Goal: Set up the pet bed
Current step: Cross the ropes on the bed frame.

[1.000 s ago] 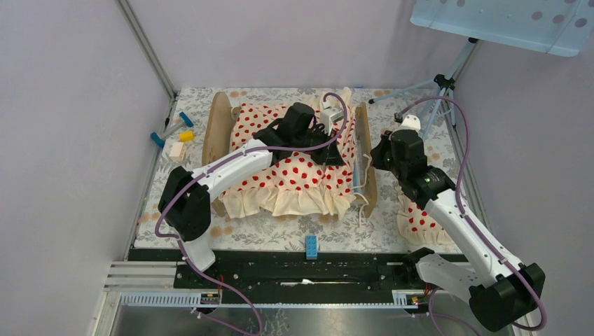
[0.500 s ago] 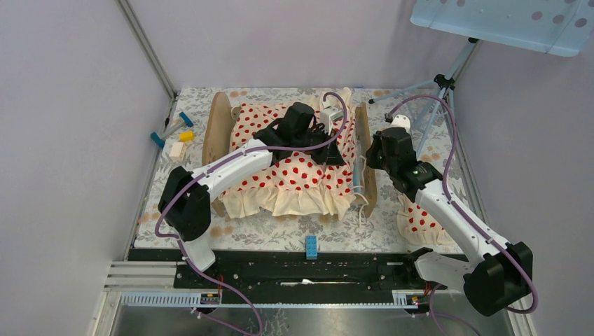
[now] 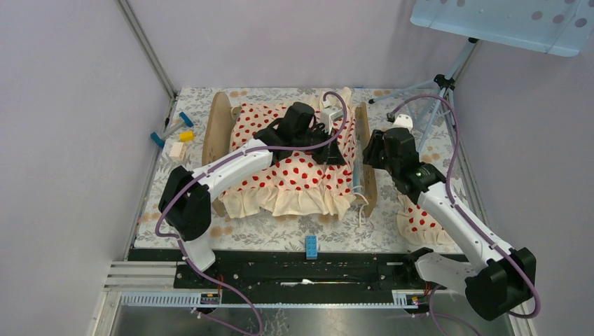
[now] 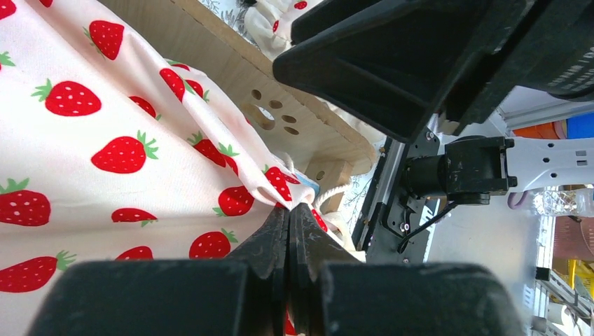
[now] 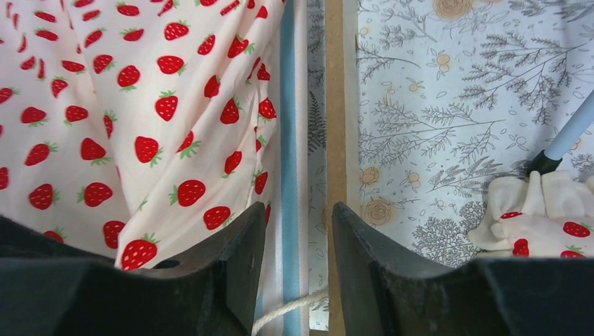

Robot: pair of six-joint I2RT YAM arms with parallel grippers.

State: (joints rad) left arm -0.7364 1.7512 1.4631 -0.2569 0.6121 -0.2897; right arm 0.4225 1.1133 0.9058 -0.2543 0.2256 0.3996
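Blanket edge gripped on light-wood pet bed (image 3: 219,129).
Left hand (image 4: 288,210) is clamped on cream strawberry-print ruffled blanket (image 4: 105,154); right hand (image 5: 299,217) is seen part-open, empty, over the right end board (image 5: 335,105).

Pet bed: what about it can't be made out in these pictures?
Mattress: top view, blanket covers it; right wrist shows only a blue strip.
Pillow: top view, right arm partly hides it.
Bed left end board: both wrist views, out of frame.
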